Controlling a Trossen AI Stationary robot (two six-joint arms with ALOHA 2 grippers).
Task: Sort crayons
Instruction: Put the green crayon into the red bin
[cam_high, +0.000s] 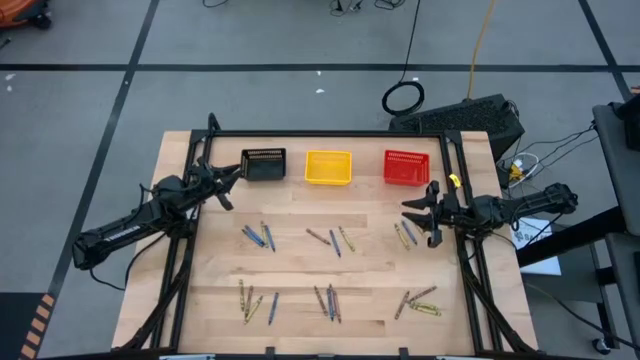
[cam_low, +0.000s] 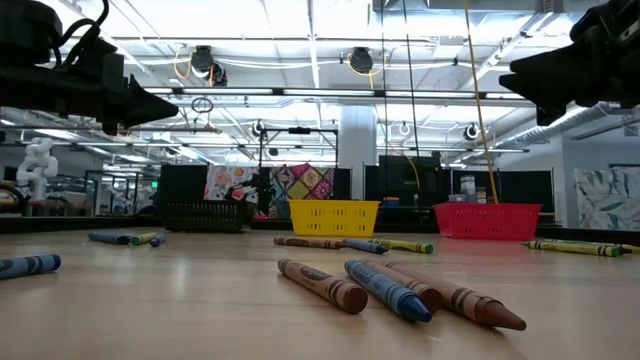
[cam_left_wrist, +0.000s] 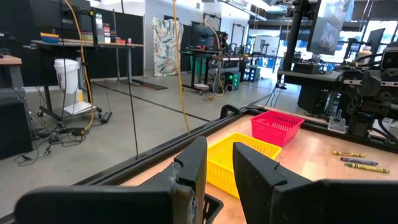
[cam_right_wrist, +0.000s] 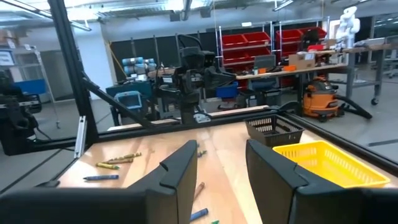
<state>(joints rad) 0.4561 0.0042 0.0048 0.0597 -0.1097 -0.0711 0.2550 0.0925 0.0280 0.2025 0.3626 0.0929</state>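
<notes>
Pale wooden planks make up the table (cam_high: 300, 265), ringed by a dark frame on a grey workshop floor. From above, thin short crayons (cam_high: 257, 236) in blue, olive-yellow and brown lie in six loose clusters, all untouched; three small plastic mesh bins stand along the far edge: a black bin (cam_high: 264, 164), a yellow bin (cam_high: 328, 167) and a red bin (cam_high: 406, 167). The left hand (cam_high: 226, 186) hovers released just beside the black bin, its nearest cluster below and inward of it; the right hand (cam_high: 420, 220), also spread and empty, hangs right next to the cluster of crayons (cam_high: 404, 235) near the red bin. At table height, brown and blue crayons (cam_low: 385, 285) lie touching side by side up front, both arms raised well clear. The left wrist camera looks past parted fingers (cam_left_wrist: 194, 165) to the yellow and red bins; the right wrist camera shows parted fingers (cam_right_wrist: 183, 165) and scattered crayons beyond. Sorting looks not yet begun. A good pick probably means dropping straight over one crayon, jaws across its width, choosing an outlying stick, since neighbours lying against each other could be dragged along.
</notes>
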